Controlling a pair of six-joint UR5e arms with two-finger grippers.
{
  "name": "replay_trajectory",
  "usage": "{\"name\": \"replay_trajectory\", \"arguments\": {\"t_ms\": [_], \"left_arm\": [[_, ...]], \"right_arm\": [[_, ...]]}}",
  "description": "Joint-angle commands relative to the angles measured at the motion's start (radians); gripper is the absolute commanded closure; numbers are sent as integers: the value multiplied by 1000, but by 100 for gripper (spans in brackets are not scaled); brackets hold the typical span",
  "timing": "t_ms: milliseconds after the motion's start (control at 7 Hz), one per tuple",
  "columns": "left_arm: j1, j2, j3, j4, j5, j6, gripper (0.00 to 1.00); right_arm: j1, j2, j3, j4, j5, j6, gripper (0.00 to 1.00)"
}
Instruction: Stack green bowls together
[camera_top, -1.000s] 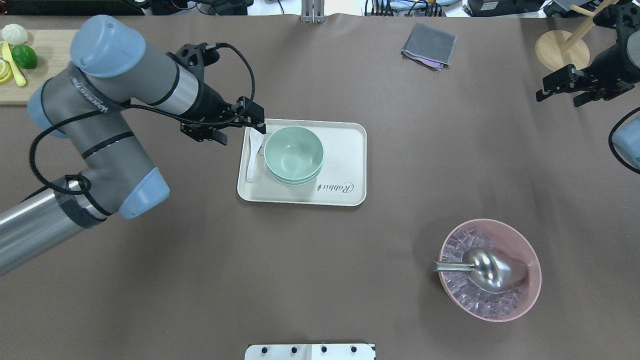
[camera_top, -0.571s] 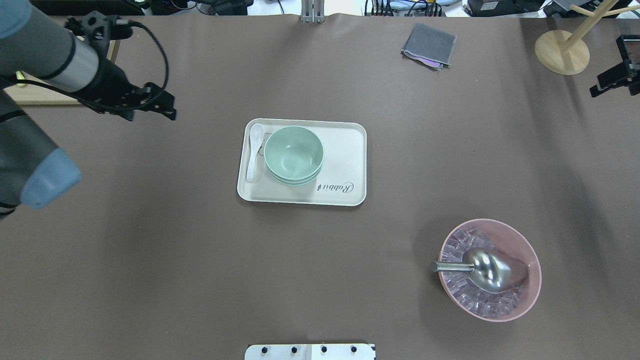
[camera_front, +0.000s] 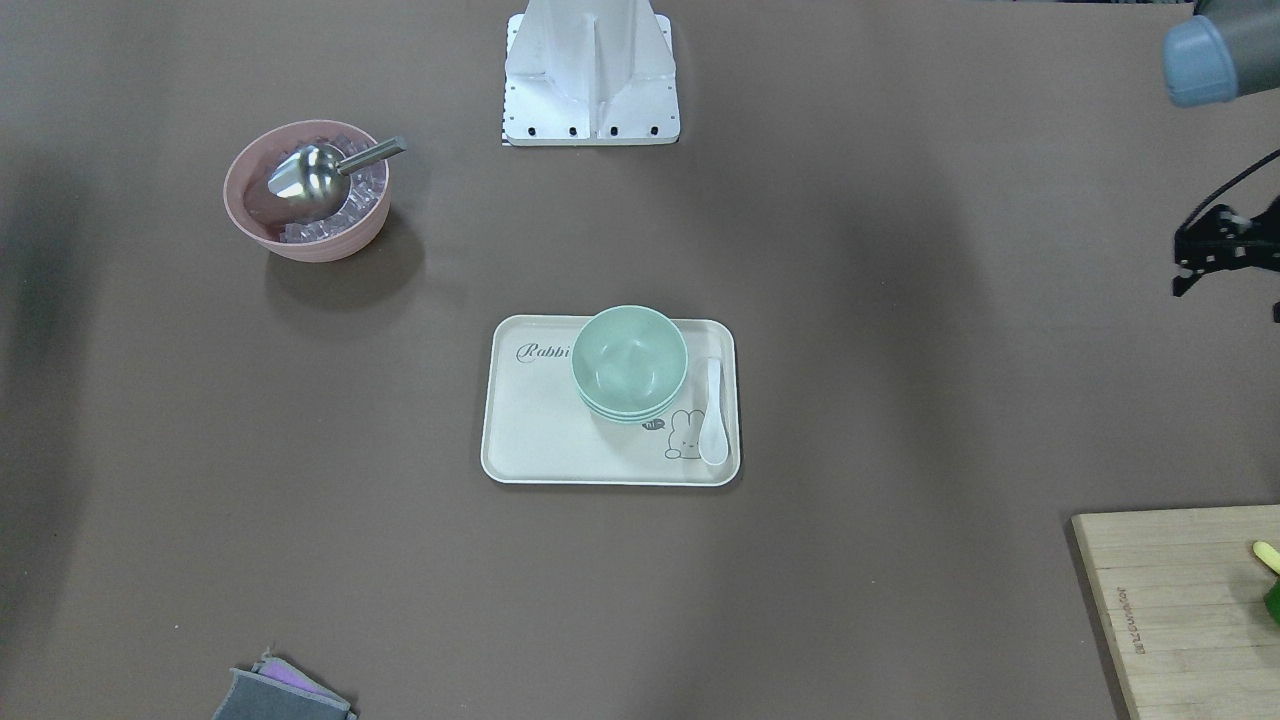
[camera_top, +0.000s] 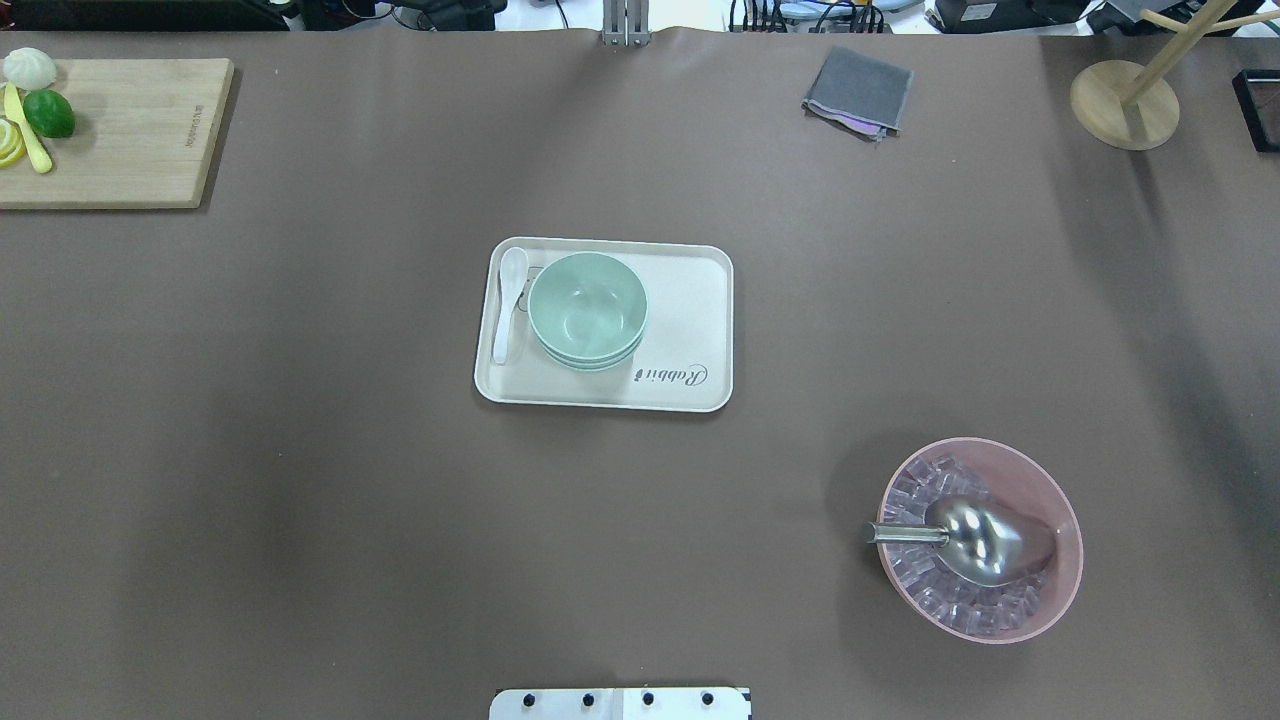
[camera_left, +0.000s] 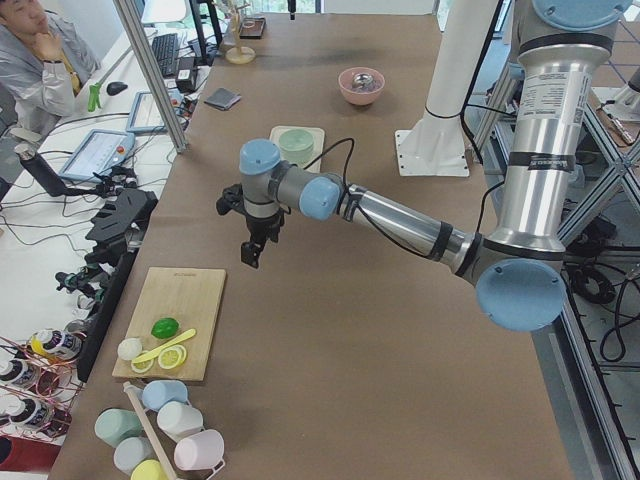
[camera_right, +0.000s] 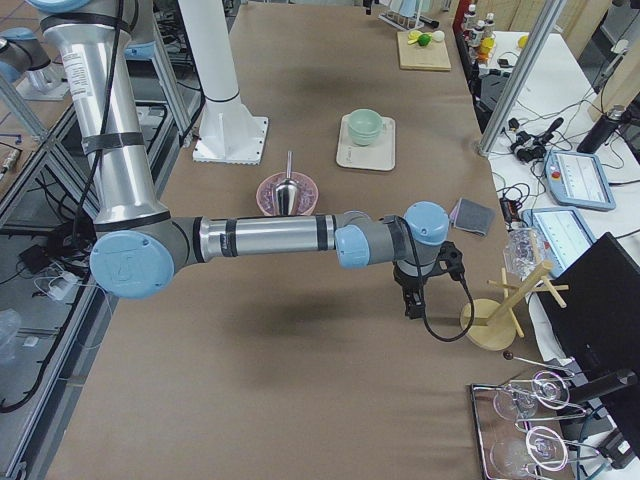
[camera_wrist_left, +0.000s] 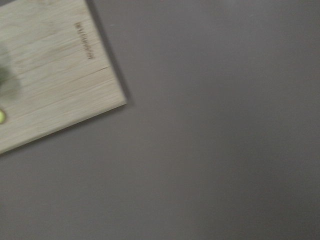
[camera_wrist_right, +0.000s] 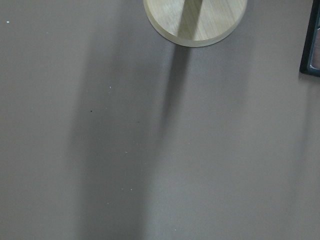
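The green bowls (camera_top: 587, 308) sit nested in one stack on the left part of a cream tray (camera_top: 690, 300) at the table's middle. The stack also shows in the front view (camera_front: 629, 360). Neither gripper touches it. My left gripper (camera_left: 249, 256) hangs over bare table near the cutting board, far from the tray. Only a black part of it shows at the front view's right edge (camera_front: 1212, 250), but it is open. My right gripper (camera_right: 411, 306) hangs near the wooden stand. It shows only in the right side view, and it is open.
A white spoon (camera_top: 510, 300) lies on the tray beside the stack. A pink bowl (camera_top: 1050, 480) of ice with a metal scoop stands front right. A cutting board (camera_top: 120, 130) with lime and lemon lies far left, a grey cloth (camera_top: 858, 90) at the back, a wooden stand (camera_top: 1124, 104) far right.
My left arm has drawn back from the tray's left edge and left the overhead view to the left. My right arm has left it on the right. The bowl stack has not moved.
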Motion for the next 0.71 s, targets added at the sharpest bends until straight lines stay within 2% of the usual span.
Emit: {"name": "replay_trajectory", "arguments": {"t_ms": [0,286,571], "left_arm": [[-167,50,174,-4,-100,274,2],[-191,65,217,0,-103,299,1],[-231,77,227,10,-175,243,2]], "right_arm": [[4,2,-11,2,0,-5,0],[13,2,-6,0,20,-4,0],[14,-47,26,35,29,-6,0]]}}
